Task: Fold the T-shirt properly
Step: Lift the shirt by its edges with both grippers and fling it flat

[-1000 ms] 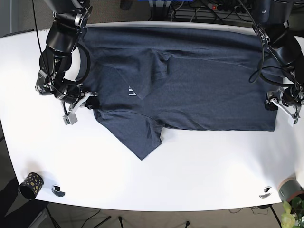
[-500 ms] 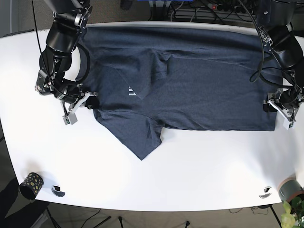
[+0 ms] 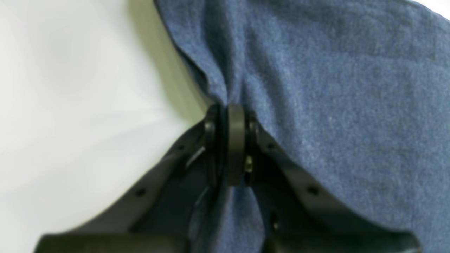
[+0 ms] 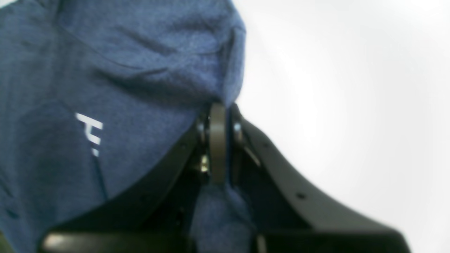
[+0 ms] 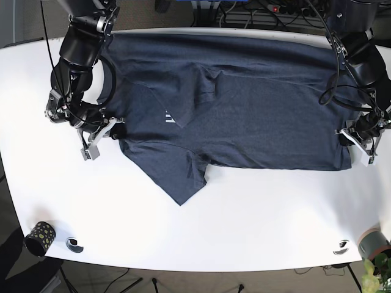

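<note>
We're looking down on the white table point(image 5: 244, 220), and the dark blue T-shirt point(image 5: 244, 104) is spread wide across its far half, one sleeve point(image 5: 177, 177) poking toward the near edge in a point. On the base view's right, the left gripper point(image 5: 357, 139) sits at the shirt's lower corner, and from its wrist camera we see the left gripper point(image 3: 232, 116) clenched tight on a pinch of fabric, the cloth bunching up between the closed jaws and draping down behind them. Over on the base view's left, the right gripper point(image 5: 105, 129) is at the opposite edge of the shirt, beside the collar point(image 5: 109, 82). Its own camera shows the right gripper point(image 4: 218, 119) clamped on a fold of blue cloth too, with the small white logo point(image 4: 90, 131) just to one side and bare table on the other. Both edges of the shirt are gripped. Down at the near left corner a speckled cup point(image 5: 40, 235) stands well clear of the shirt.
</note>
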